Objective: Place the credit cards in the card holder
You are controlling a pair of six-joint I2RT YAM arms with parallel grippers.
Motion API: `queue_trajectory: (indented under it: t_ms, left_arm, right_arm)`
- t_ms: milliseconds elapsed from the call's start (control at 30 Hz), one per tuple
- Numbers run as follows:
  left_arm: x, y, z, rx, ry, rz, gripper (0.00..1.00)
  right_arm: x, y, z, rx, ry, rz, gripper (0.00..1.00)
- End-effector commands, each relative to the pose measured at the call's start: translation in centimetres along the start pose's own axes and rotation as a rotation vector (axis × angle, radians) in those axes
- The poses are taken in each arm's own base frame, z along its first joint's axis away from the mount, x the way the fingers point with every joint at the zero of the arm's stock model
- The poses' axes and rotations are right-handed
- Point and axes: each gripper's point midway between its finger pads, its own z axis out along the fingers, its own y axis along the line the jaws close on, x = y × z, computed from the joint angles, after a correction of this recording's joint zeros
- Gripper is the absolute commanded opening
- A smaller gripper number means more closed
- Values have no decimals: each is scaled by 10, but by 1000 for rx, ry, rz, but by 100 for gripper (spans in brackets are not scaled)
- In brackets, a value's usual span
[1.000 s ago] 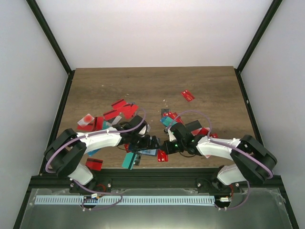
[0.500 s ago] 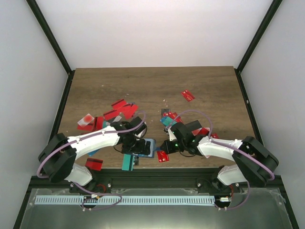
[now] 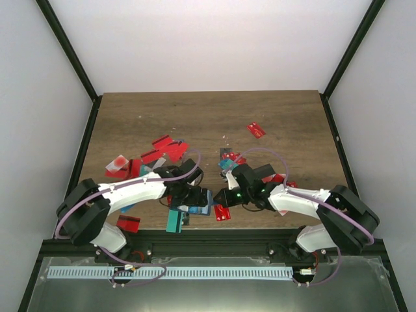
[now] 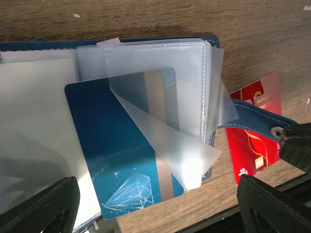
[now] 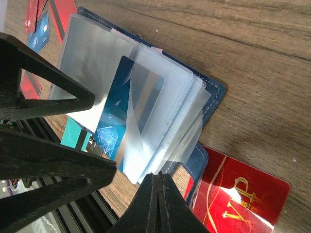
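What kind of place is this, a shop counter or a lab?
Probably a robot lab cell: left arm and right arm bolted at a wooden table, white panels in a black frame around it, credit cards scattered on top.

Two white-shelled arms [image 3: 133,190], black joints and wrists, thin lilac cables [image 3: 260,152] in loops along each.

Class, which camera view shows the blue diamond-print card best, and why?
The left wrist view: the blue diamond-print card lies large and central, partly under a clear sleeve. The right wrist view shows it smaller, at a slant. The top view barely shows it.
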Motion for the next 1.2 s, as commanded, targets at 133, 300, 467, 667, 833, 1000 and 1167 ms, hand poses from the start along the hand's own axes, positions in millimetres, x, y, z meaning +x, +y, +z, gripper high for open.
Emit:
queue_trajectory:
  t_ms: [133, 300, 467, 667, 833, 1000, 1167]
  left_arm:
    - [2, 8, 20, -49, 5, -10, 90]
    - [-2, 1, 26, -19, 0, -14, 90]
    - [-8, -7, 27, 7, -20, -24, 90]
    - [-15, -16, 29, 47, -43, -40, 90]
    - [-17, -22, 35, 71, -42, -47, 89]
    - [-26, -28, 37, 86, -69, -54, 89]
    - [-40, -43, 32, 154, -132, -55, 89]
  right_arm:
    - [-13, 11, 5, -34, -13, -11, 1]
    - [-11, 7, 17, -32, 7, -7, 1]
    - [-9, 2, 28, -34, 27, -4, 1]
    - [-6, -1, 37, -35, 44, 2, 1]
    - [-5, -4, 40, -32, 50, 4, 1]
    - [-4, -7, 41, -19, 53, 5, 1]
    - [-3, -10, 41, -10, 56, 8, 1]
